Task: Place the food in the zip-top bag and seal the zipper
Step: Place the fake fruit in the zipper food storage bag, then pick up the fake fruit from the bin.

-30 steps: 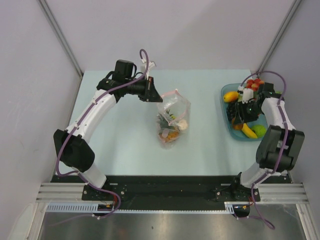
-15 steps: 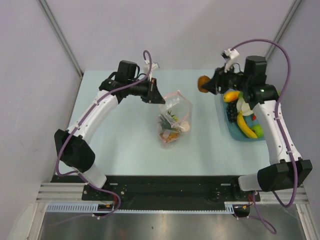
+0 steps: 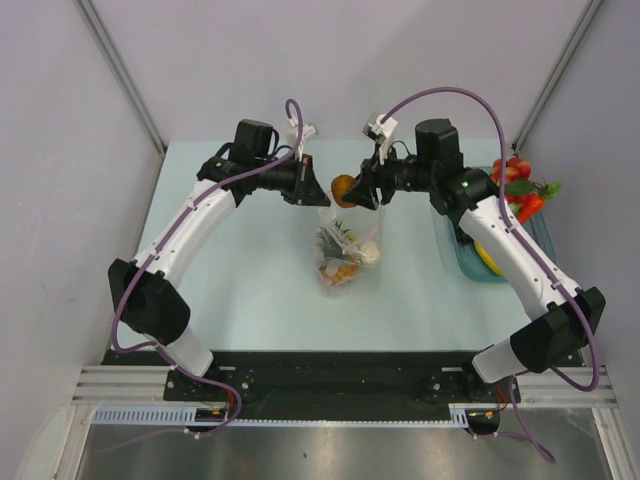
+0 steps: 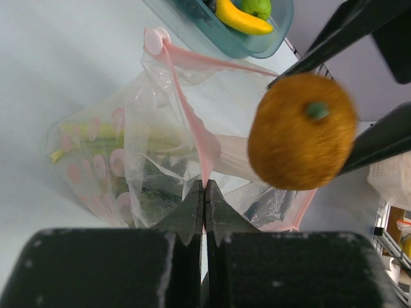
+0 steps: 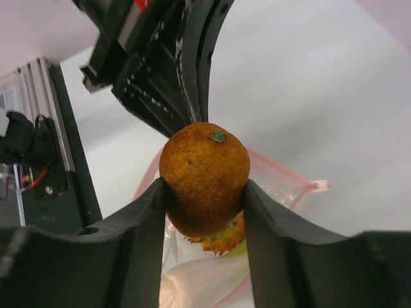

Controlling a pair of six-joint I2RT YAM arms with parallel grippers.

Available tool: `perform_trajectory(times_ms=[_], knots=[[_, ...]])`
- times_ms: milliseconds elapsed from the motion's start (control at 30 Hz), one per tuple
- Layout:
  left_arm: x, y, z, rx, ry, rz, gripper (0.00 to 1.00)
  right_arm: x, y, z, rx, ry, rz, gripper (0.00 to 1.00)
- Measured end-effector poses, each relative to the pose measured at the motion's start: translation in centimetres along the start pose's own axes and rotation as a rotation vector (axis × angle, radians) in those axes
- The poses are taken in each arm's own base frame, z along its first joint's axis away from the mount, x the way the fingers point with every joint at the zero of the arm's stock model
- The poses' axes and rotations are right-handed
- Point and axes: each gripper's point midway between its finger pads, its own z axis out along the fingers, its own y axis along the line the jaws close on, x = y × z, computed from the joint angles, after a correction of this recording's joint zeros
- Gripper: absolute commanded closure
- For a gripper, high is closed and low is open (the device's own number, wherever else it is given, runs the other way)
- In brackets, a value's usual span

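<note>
The clear zip-top bag (image 3: 345, 245) with pink marks lies mid-table, mouth toward the back, with green stalks and other food inside. My left gripper (image 4: 204, 189) is shut on the pink zipper strip (image 4: 186, 109) at the bag's mouth and holds it up. My right gripper (image 3: 352, 190) is opening to release the orange (image 3: 343, 189) just above the open mouth; the orange also shows in the right wrist view (image 5: 204, 176) and in the left wrist view (image 4: 302, 131). Banana (image 3: 483, 255) and strawberries (image 3: 520, 180) stay in the teal bowl.
The teal bowl (image 3: 450, 255) stands at the table's right edge, partly under my right arm. Grey walls close in the back and sides. A purple cable (image 3: 440, 95) loops above the right arm.
My right arm lifted the orange out of the bowl and swung left across the table to above the bag's mouth. The left gripper kept its hold on the zipper.
</note>
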Motion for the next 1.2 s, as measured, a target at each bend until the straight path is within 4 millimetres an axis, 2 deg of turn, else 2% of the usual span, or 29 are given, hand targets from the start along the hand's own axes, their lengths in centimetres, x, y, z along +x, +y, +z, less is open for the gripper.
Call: perform_trajectory(times_ms=[100, 200, 367, 433, 567, 667, 767, 967, 1067, 1200], knots=[[0.0, 0.0, 0.0, 0.000, 0.000, 0.000, 1.00, 1.5, 0.3, 0.6, -0.009, 0.044, 0.015, 0.12], [0.0, 0.0, 0.0, 0.000, 0.000, -0.001, 1.00, 1.8, 0.1, 0.7, 0.001, 0.055, 0.006, 0.05], [0.0, 0.1, -0.1, -0.002, -0.001, -0.003, 1.00, 1.5, -0.7, 0.3, 0.032, 0.043, 0.024, 0.02], [0.0, 0.1, -0.1, -0.003, -0.001, -0.003, 1.00, 1.2, -1.8, -0.3, 0.064, 0.027, 0.043, 0.02], [0.0, 0.1, -0.2, -0.004, 0.002, -0.004, 1.00, 0.6, -6.2, -3.0, 0.179, -0.022, 0.121, 0.01], [0.0, 0.1, -0.2, -0.008, 0.003, -0.006, 1.00, 0.4, -10.7, -6.4, 0.304, -0.072, 0.195, 0.00], [0.1, 0.2, -0.2, -0.012, 0.004, -0.005, 1.00, 0.4, -14.3, -9.8, 0.410, -0.120, 0.257, 0.00], [0.0, 0.3, -0.2, -0.016, 0.004, -0.002, 1.00, 0.9, -17.9, -13.9, 0.537, -0.159, 0.299, 0.00], [0.0, 0.3, -0.3, -0.016, 0.003, -0.002, 1.00, 2.1, -19.9, -15.2, 0.602, -0.143, 0.300, 0.00], [0.0, 0.3, -0.3, -0.016, 0.003, -0.001, 1.00, 5.5, -23.6, -15.8, 0.698, -0.057, 0.298, 0.00]])
